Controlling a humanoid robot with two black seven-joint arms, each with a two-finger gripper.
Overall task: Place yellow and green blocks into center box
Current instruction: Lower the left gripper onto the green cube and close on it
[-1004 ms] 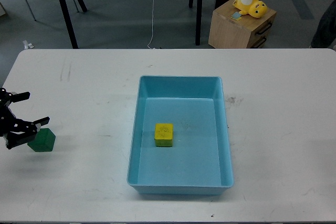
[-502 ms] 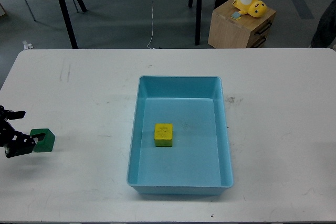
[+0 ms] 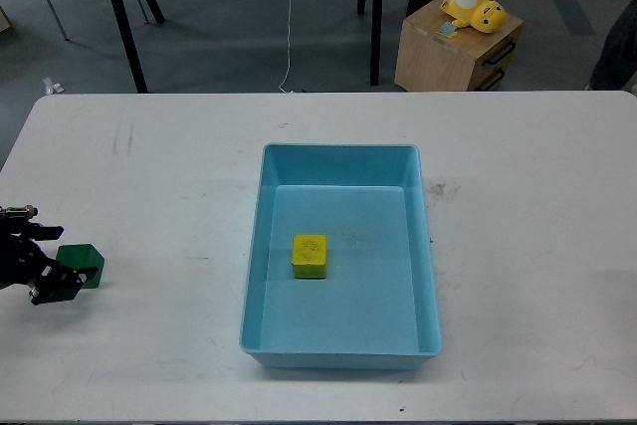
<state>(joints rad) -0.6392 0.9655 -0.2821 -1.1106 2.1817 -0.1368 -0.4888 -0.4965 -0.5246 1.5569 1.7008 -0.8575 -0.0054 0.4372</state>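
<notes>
Reaching in from the far left edge of the white table [image 3: 179,176], the left gripper [image 3: 45,271] sits low against the green block [image 3: 82,267]. Its dark fingers are right at the block's left side, but whether they are clamped on it or only touching cannot be told from this view. The block rests on the table well apart from the blue tray [image 3: 340,353], which lies in the middle. Inside the tray, left of centre, sits the yellow block [image 3: 310,256] with a faint mark on top. Beyond the table's far edge to the right stands a wooden cabinet [image 3: 453,52] with a yellow plush toy [image 3: 475,5] on it. The right gripper is out of sight.
</notes>
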